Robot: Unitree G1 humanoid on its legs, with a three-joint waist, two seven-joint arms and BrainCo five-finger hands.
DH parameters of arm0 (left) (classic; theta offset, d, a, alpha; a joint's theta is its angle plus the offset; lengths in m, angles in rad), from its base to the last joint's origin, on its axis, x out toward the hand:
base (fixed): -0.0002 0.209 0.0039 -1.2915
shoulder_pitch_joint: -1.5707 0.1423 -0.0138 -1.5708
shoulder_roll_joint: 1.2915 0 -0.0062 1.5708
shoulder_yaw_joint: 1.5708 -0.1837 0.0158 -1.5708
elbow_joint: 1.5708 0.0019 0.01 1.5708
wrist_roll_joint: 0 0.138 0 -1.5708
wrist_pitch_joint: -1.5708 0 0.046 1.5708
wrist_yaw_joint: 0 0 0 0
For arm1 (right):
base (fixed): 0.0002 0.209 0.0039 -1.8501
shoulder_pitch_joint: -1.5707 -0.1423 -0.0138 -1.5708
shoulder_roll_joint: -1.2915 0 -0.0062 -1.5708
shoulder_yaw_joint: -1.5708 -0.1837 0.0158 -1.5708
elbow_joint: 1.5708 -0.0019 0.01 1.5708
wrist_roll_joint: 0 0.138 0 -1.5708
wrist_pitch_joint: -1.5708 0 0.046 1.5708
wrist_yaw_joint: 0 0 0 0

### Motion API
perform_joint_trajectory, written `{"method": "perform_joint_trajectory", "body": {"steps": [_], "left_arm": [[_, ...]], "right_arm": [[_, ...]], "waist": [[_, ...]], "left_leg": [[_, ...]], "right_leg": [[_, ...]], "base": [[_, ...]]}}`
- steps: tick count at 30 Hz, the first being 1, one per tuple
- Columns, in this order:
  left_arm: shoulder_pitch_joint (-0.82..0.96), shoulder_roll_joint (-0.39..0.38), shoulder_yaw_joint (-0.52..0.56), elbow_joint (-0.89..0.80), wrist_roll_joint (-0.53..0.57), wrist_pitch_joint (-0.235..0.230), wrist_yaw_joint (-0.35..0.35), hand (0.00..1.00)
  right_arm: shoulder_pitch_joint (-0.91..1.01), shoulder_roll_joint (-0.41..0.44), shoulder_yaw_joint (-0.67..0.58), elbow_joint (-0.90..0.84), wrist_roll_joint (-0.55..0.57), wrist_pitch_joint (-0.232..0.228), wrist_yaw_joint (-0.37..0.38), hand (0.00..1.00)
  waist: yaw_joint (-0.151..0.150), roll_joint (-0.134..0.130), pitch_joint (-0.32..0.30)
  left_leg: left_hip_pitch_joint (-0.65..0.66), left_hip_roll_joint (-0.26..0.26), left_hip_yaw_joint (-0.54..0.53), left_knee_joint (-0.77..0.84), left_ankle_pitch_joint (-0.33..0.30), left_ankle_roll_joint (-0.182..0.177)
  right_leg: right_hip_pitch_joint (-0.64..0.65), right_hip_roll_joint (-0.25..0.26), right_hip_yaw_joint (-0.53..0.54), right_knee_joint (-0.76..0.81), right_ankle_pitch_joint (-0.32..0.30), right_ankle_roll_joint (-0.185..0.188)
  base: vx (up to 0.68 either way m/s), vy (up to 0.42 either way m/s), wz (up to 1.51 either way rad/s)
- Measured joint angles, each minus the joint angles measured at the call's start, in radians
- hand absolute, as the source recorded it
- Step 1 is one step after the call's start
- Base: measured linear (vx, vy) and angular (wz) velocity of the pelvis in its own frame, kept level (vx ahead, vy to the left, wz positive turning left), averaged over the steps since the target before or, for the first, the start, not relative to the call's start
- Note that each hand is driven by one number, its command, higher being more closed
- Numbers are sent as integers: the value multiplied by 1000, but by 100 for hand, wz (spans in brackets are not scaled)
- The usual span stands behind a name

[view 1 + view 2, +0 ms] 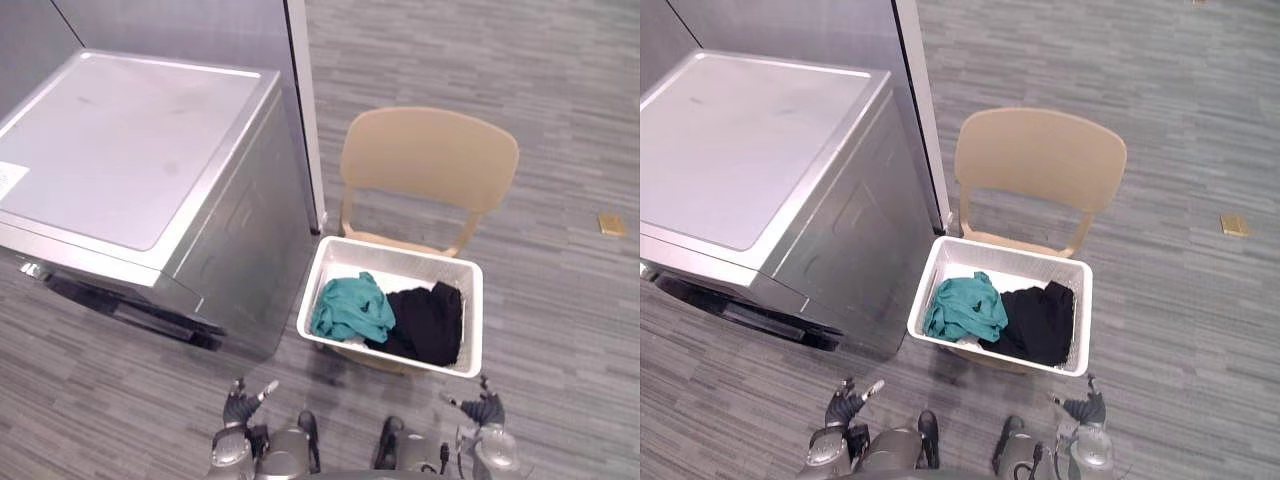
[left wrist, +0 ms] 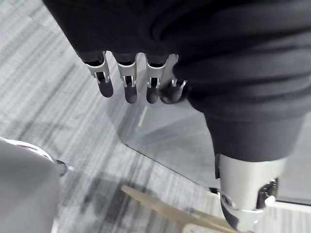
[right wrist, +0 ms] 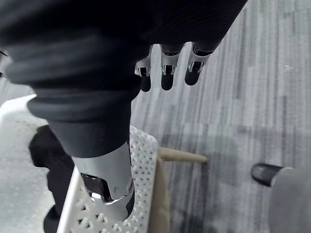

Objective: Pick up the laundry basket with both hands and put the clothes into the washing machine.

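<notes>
On the seat of the tan chair [image 1: 430,155] sits the laundry basket [image 1: 400,262], with the washing machine [image 1: 120,150] near its left wall.

Task progress: judged from the layout, no step is complete. The basket is not lifted, and both garments lie inside it. The teal garment [image 1: 350,308] is bunched against the left wall. The black garment [image 1: 428,322] touches it and spreads toward the right wall. Remaining steps are to grip the basket on both sides, raise it, carry it to the machine and transfer the clothes.

Hand status: the left hand [image 1: 240,405] hangs low off the basket's near left corner, fingers straight and relaxed, holding nothing. The right hand [image 1: 487,408] hangs off the near right corner, fingers likewise extended and empty. Neither hand touches the basket.

Materials: the basket is white rigid plastic, rectangular with rounded corners, and its walls are perforated with a lattice of small holes. The chair is smooth and moulded, with a curved backrest. The washing machine is a box of silver-grey metal panels with a flat top. Both garments are soft, crumpled cloth. The floor [image 1: 560,120] is grey carpet with a fine striped weave.
</notes>
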State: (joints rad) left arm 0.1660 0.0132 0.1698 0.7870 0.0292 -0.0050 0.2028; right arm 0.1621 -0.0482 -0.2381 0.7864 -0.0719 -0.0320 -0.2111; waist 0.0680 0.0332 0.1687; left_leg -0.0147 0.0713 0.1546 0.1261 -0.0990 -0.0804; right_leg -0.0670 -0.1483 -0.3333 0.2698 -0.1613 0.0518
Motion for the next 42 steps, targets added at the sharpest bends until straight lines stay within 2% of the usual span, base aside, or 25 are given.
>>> {"method": "perform_joint_trajectory", "body": {"steps": [6,9,11,12,16,17,18,19,21,22,23,24,25,26,27,28,31,32,33,36,38,39,40,41,42], "left_arm": [[-17,10,29,48,24,-3,5,0],[-50,-3,17,38,24,-12,19,0],[-71,-1,-1,39,22,-23,21,0],[-81,0,-11,42,22,-23,23,0],[-80,0,-14,65,27,-26,32,0],[-82,-1,-26,82,40,-23,42,0],[-90,-2,-54,106,57,-21,44,0],[-107,8,-66,116,63,-21,43,0],[-140,48,-91,113,66,-23,42,0],[-141,51,-91,112,67,-21,43,0],[-136,55,-91,113,68,-21,45,0],[-127,55,-94,105,68,-21,46,0],[-123,56,-99,103,68,-21,47,0],[-117,70,-100,101,68,-20,51,0],[-105,82,-102,83,67,-20,61,0],[-100,85,-101,75,67,-20,64,0],[-109,88,-108,58,61,-20,67,0],[-112,87,-124,45,61,-21,68,0],[-121,65,-145,28,61,-23,67,0],[-106,36,-167,-47,61,-29,67,0],[-107,25,-182,-65,61,-37,65,0],[-98,24,-189,-73,61,-48,63,0],[-92,23,-192,-73,61,-48,62,0],[-78,20,-209,-74,61,-48,62,0],[-72,26,-209,-72,61,-45,62,0]], "right_arm": [[-39,3,11,73,1,-1,2,0],[-74,2,31,76,3,-1,-1,0],[-137,4,35,99,2,-1,-2,0],[-161,-10,44,100,0,-1,-3,0],[-175,-48,66,102,-19,6,-3,0],[-175,-68,80,102,-22,11,-4,0],[-178,-85,80,102,-22,13,-3,0],[-177,-84,77,110,-22,14,-4,0],[-174,-33,75,133,-20,20,-1,0],[-179,-23,78,140,-20,23,0,0],[-195,-11,102,136,-19,26,0,0],[-213,-12,137,129,-19,29,0,0],[-217,-11,149,128,-19,29,1,0],[-221,-6,163,115,-19,30,0,0],[-213,2,168,84,-19,29,-2,0],[-210,1,175,75,-19,29,-3,0],[-216,-7,201,39,-18,27,-5,0],[-214,-9,201,23,-18,27,-5,0],[-217,-23,204,5,-20,19,-6,0],[-228,-35,227,-53,-22,11,-6,0],[-230,-29,227,-69,-23,5,-5,0],[-234,-24,225,-63,-22,5,-4,0],[-230,-23,226,-64,-22,2,-4,0],[-235,-26,225,-64,-22,-2,-4,0],[-241,-17,221,-58,-22,11,-14,0]], "waist": [[0,-2,-2],[2,-23,11],[1,-32,26],[-6,-42,41],[-36,-32,44],[-46,-12,38],[-54,27,27],[-53,9,38],[-48,-50,58],[-43,-51,60],[-32,-42,64],[-28,-27,71],[-32,-20,73],[-45,-17,75],[-58,-20,77],[-58,-32,77],[-65,-44,85],[-69,-52,81],[-82,-19,83],[-66,-6,78],[-53,-12,80],[-48,-28,82],[-51,-23,78],[-53,1,67],[-40,-1,58]], "left_leg": [[-21,-7,-45,-15,27,0],[-148,-32,-80,58,80,-18],[-214,-23,-7,100,71,5],[-229,51,111,194,31,61],[-179,212,218,242,23,69],[-165,244,216,184,38,52],[-154,229,181,131,6,-60],[-165,203,175,131,-8,-77],[-217,98,128,262,-95,-7],[-215,87,126,295,-122,4],[-190,68,136,321,-158,28],[-158,53,135,310,-173,49],[-144,48,127,298,-176,55],[-118,31,104,265,-175,75],[-87,1,78,221,-167,92],[-69,-15,68,200,-162,100],[-35,-68,-13,171,-149,95],[-37,-79,-40,175,-147,92],[-54,-83,-106,187,-137,75],[-55,-88,-169,168,-78,-5],[-81,-108,-195,249,-49,-15],[-94,-112,-180,204,-79,16],[-89,-105,-179,129,-63,5],[-82,-78,-188,2,104,-23],[-67,-75,-194,-12,99,3]], "right_leg": [[26,5,-42,-47,30,-1],[-40,-41,-110,-23,44,-2],[-84,-74,-142,-29,73,-15],[-91,-102,-163,-20,84,-6],[-60,-182,-203,-29,124,62],[-57,-202,-222,-40,140,91],[-48,-217,-244,-55,168,132],[-39,-246,-245,-66,180,152],[7,-343,-238,-51,206,158],[12,-366,-230,-29,229,147],[-14,-406,-202,54,270,50],[-93,-424,-125,211,263,-142],[-133,-404,-70,294,222,-142],[-177,-328,23,407,114,-45],[-195,-248,82,447,31,-19],[-204,-204,108,448,-3,-16],[-245,16,195,298,-66,-19],[-248,36,208,259,-59,-43],[-213,39,204,237,-44,-41],[-149,12,118,183,-39,-44],[-79,-8,87,129,-37,-47],[-28,-24,74,95,-37,-47],[-16,-26,62,93,-37,-47],[1,-6,28,93,-38,-45],[13,-8,27,89,-46,-31]], "base": [[-47,-6,24],[-122,43,72],[-180,98,51],[-138,135,47],[-94,341,61],[-91,513,72],[-71,537,78],[-41,532,93],[21,471,90],[48,430,31],[49,508,-18],[62,490,-15],[108,419,20],[138,249,67],[160,210,72],[146,131,65],[216,56,94],[333,-12,159],[298,-15,125],[282,-52,100],[229,-37,99],[156,-7,81],[176,5,92],[178,47,64],[147,55,52]]}}
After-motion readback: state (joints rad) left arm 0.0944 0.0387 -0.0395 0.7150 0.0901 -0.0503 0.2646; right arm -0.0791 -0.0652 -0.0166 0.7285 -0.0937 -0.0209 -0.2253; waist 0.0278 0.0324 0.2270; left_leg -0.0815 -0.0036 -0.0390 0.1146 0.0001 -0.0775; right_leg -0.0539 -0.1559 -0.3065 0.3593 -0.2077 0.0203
